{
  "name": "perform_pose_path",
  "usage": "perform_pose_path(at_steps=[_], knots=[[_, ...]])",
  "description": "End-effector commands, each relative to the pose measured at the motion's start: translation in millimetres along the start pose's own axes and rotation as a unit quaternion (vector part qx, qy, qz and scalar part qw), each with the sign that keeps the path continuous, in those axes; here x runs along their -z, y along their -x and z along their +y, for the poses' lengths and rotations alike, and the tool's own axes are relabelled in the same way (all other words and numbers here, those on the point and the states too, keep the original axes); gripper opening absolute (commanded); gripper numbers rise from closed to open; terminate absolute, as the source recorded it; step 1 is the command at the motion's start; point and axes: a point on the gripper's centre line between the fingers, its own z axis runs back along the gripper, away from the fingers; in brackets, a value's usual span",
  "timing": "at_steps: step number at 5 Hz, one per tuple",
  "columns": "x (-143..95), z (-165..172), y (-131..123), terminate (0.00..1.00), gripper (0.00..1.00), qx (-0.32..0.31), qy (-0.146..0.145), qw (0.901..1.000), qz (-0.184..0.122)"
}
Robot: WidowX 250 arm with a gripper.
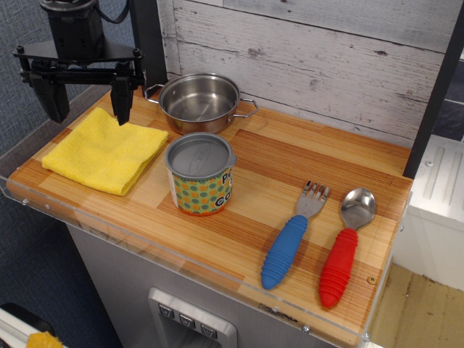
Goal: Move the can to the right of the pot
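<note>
shiny steel pot (pixel 200 102) behind squat dotted can (pixel 201 174); black claw (pixel 85 98) spread wide, empty.

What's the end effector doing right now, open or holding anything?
End effector: open, fingers spread wide, holding nothing, above the yellow cloth, away from the can.

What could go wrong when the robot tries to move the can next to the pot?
1. The can stands close in front of the pot, so carrying it rightward might bump the pot's handle.
2. The open gripper hangs above the yellow cloth, off to the can's side; its fingers could snag the cloth.
3. The can looks wide, so the grip might slip.
</note>
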Motion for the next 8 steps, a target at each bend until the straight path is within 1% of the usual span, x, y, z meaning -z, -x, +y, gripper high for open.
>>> perform_pose_path(at_steps=[1,2,3,4,5,6,7,8], knots=[[0.0,0.0,0.0,0.00,1.00,0.000,0.000,1.0000,0.000],[-0.3,1.4,7.7,0.00,1.00,0.124,-0.007,0.9923,-0.004],[0.0,-0.9,14.3,0.00,1.00,0.246,-0.002,0.9691,-0.016],[6.9,-8.2,21.8,0.00,1.00,0.363,0.020,0.9312,-0.026],[17.8,-22.6,24.8,0.00,1.00,0.475,0.039,0.8785,-0.027],[33.5,-34.6,27.1,0.00,1.00,0.530,0.026,0.8475,-0.009],[39.3,-43.9,28.4,0.00,1.00,0.548,0.017,0.8362,0.008],[47.2,-51.1,28.4,0.00,1.00,0.550,0.015,0.8347,0.010]])
